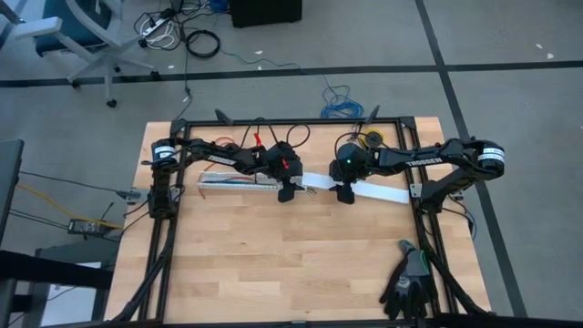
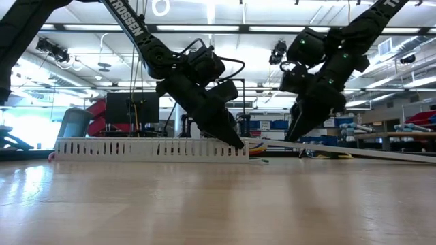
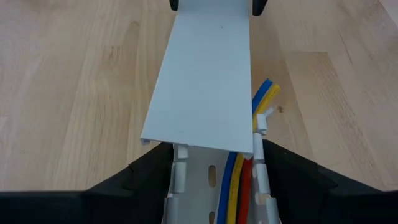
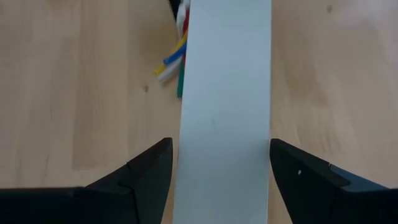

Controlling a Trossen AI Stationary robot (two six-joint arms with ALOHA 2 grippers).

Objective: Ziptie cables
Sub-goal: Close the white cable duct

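A white slotted channel [image 1: 232, 180] lies on the wooden table and holds the cables [image 3: 233, 186], which are blue, yellow, red, green and white wires. Their loose ends [image 4: 171, 65] stick out past the channel's right end. A flat white cover strip [image 1: 378, 189] lies with one end over that channel end [image 3: 205, 74] and runs toward the table's right. My left gripper [image 1: 287, 191] is shut on the channel's right end. My right gripper [image 4: 221, 140] is open, with one finger on each long side of the cover strip. The ziptie is out of view. My left gripper pinches the channel's two slotted side walls [image 3: 177, 168] between its fingers, at the channel's right end. The fingers [image 3: 292, 180] slant down from the table's left and point along the channel. The channel rests flat on the table.
A pair of black gloves [image 1: 410, 282] lies at the near right corner. Red wire [image 1: 264, 137] and a small yellow spool [image 1: 372, 138] sit at the far edge. Black frame rails [image 1: 168, 237] border the table. The near half of the wooden top [image 1: 291, 264] is bare.
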